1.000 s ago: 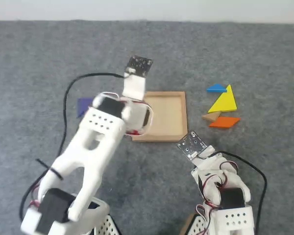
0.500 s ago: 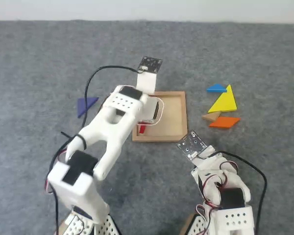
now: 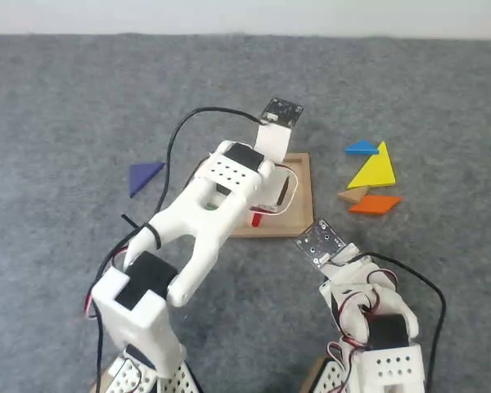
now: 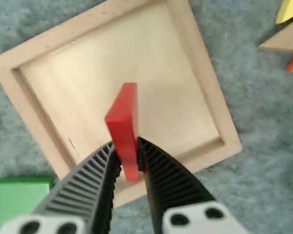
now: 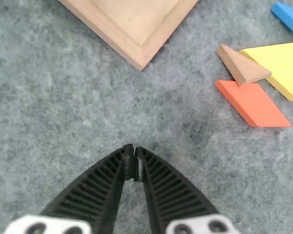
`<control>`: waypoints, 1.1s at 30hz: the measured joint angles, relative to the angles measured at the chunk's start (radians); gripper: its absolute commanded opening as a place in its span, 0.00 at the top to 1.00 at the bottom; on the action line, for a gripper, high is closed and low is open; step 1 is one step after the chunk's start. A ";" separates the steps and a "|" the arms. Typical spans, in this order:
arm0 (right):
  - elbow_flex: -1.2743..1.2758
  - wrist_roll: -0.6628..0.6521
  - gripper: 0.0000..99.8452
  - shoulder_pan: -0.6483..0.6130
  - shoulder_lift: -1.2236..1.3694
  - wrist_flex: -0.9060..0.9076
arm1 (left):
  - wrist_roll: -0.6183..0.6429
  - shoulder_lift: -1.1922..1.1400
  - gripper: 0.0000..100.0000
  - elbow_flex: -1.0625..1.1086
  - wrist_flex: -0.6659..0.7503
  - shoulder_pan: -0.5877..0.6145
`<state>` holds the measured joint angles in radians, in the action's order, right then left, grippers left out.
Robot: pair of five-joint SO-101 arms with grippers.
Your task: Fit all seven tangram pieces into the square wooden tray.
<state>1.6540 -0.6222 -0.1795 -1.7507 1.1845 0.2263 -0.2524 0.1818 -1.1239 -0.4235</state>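
Below my left gripper (image 4: 128, 156), jaws clamped on the red piece (image 4: 123, 114), sits the tray (image 4: 211, 92).
Held on edge by the rim, it could land tilted if dropped; right gripper (image 5: 133, 163) jaws together, empty.

The square wooden tray (image 4: 207, 92) lies flat, pale, with a raised rim. I hold the red piece (image 4: 122, 114) on edge over its floor, one end clamped in my left gripper (image 4: 126, 145). A green piece (image 4: 22, 197) lies just outside the rim. A dark blue triangle (image 3: 145, 174) sits well apart on one side. On the other side is a close cluster: small blue triangle (image 3: 361, 148), yellow triangle (image 3: 375, 170), tan triangle (image 3: 353, 195) and orange parallelogram (image 3: 375, 205) — the tan one touches both yellow and orange.
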 measured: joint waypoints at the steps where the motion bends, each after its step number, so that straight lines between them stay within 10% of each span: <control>1: 0.000 0.000 0.99 -0.002 0.000 0.000 | 0.000 0.000 0.94 -0.002 0.000 0.000; 7: 0.000 0.000 0.99 -0.002 0.000 0.000 | -0.003 -0.023 0.75 -0.002 0.006 0.015; 22: 0.000 0.000 0.99 0.000 0.000 0.000 | -0.083 -0.071 0.75 -0.055 -0.026 0.199; 33: 0.000 0.000 0.99 0.000 0.000 0.000 | -0.095 -0.080 0.99 -0.146 -0.046 0.063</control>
<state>1.6540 -0.6222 -0.1795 -1.7507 1.1845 0.1312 -0.3322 0.0361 -1.1699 -0.3606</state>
